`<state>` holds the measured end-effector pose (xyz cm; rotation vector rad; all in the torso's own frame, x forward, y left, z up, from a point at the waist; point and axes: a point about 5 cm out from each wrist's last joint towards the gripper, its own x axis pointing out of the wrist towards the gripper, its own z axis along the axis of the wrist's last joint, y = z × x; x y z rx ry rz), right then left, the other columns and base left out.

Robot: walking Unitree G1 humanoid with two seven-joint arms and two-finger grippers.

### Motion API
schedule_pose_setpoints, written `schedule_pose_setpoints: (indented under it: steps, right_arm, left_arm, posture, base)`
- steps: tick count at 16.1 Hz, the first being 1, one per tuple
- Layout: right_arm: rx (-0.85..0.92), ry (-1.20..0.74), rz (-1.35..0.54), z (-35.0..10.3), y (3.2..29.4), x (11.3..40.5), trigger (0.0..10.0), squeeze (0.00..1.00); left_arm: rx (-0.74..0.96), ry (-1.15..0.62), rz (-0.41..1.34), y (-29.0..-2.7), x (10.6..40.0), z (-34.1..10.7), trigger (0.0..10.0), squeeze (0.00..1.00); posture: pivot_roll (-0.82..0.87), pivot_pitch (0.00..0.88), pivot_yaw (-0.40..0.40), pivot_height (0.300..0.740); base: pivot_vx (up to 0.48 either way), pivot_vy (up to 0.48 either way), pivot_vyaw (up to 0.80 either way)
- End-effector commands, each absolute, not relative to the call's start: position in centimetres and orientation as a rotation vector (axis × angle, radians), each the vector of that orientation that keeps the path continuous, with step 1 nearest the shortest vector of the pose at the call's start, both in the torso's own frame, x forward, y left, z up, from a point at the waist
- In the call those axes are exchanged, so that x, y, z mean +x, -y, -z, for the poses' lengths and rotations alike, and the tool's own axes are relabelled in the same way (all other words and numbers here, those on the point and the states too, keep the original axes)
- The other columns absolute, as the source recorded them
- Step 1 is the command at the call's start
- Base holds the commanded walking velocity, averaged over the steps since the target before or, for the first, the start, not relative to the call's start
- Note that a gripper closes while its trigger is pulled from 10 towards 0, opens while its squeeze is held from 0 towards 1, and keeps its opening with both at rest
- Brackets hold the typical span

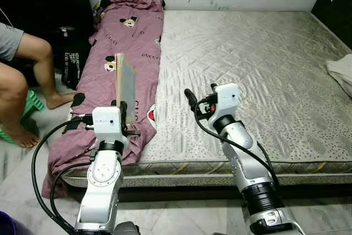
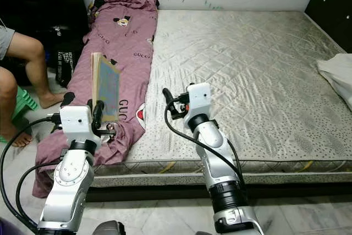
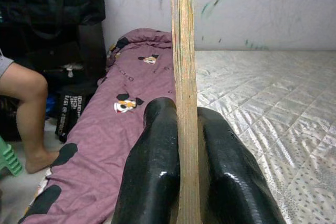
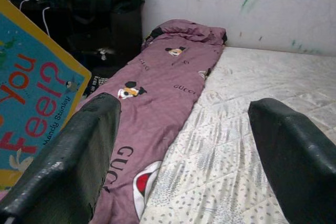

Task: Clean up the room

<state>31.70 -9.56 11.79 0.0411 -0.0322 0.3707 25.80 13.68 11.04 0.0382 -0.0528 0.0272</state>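
My left gripper [image 1: 124, 108] is shut on a thin children's book [image 1: 125, 83], holding it upright above the purple blanket [image 1: 129, 31]. The left wrist view has the book [image 3: 184, 66] edge-on, clamped between both black fingers [image 3: 152, 171]. My right gripper [image 1: 201, 93] is open and holds nothing. It hovers over the grey quilted mattress [image 1: 247, 53], just right of the blanket's edge. From the right wrist, the book's blue and yellow cover [image 4: 31, 87] stands beside one finger [image 4: 79, 150]. The blanket, printed with cartoon mice and lettering, runs along the mattress's left side and hangs over its near corner.
A person [image 1: 22, 75] sits at the left on a green stool [image 1: 30, 105], bare feet on the tiled floor. A black bag [image 1: 71, 61] stands between them and the bed. A white cloth [image 1: 344, 70] lies at the mattress's right edge. The wall is behind.
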Motion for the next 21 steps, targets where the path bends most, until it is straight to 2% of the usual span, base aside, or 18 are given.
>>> schedule_pose_setpoints:
  steps: [1, 8, 14, 21]
  right_arm:
    - [0.049, 0.046, -0.381, -12.42, 9.35, 31.97, 10.0, 0.00]
    - [0.060, 0.042, -0.385, -12.31, 8.95, 32.11, 10.0, 0.00]
    - [0.056, 0.042, -0.385, -12.36, 9.01, 32.34, 10.0, 0.00]
    - [0.051, 0.042, -0.386, -12.38, 9.10, 32.50, 10.0, 0.00]
  left_arm:
    - [0.045, 0.107, -0.028, -13.80, 25.80, -12.11, 10.0, 0.00]
    - [0.048, 0.111, -0.024, -14.17, 25.75, -12.36, 10.0, 0.00]
    - [0.049, 0.118, -0.028, -14.00, 25.79, -12.41, 10.0, 0.00]
    - [0.023, 0.139, -0.021, -13.99, 25.93, -12.65, 10.0, 0.00]
  posture:
    - [-0.07, 0.019, -0.009, 0.740]
    - [-0.06, 0.018, -0.008, 0.740]
    - [-0.06, 0.012, -0.010, 0.740]
    - [-0.06, 0.008, -0.015, 0.740]
  base:
    - [0.000, 0.000, 0.00]
    - [0.000, 0.000, 0.00]
    - [0.000, -0.324, 0.00]
    - [0.000, 0.000, 0.00]
